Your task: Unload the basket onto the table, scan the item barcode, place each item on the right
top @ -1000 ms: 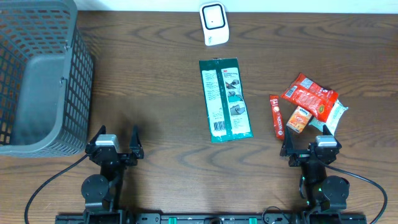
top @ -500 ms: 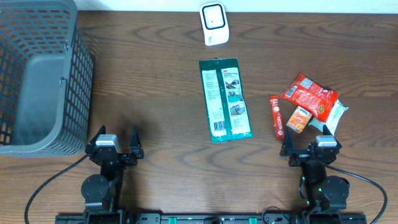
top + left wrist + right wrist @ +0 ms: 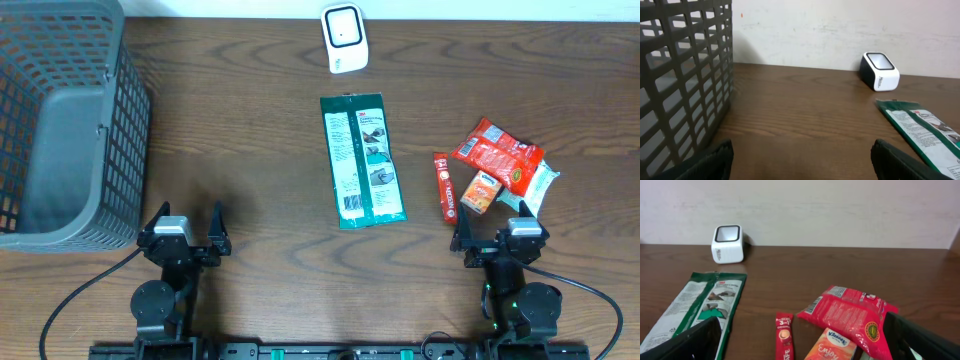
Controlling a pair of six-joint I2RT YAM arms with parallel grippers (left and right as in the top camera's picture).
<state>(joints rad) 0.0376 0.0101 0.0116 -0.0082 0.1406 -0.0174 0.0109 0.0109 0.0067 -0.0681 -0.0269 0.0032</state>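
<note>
Green packet (image 3: 362, 160) is lying flat mid-table, its long axis running 12 to 6 o'clock. White scanner (image 3: 343, 38) is sitting at the 12 o'clock edge, apart from the packet's top edge. Grey basket (image 3: 60, 130) is filling the 10 o'clock corner. Red sachet (image 3: 444, 187), snack bag (image 3: 498, 155) and tissue pack (image 3: 481, 192) are crowding 3 o'clock. Left gripper (image 3: 184, 236) is resting at 7 o'clock and right gripper (image 3: 497, 234) at 5 o'clock, just beside that pile. Both are standing with fingers spread wide, holding nothing. Bare table (image 3: 250, 150) wood is showing between basket and packet.
</note>
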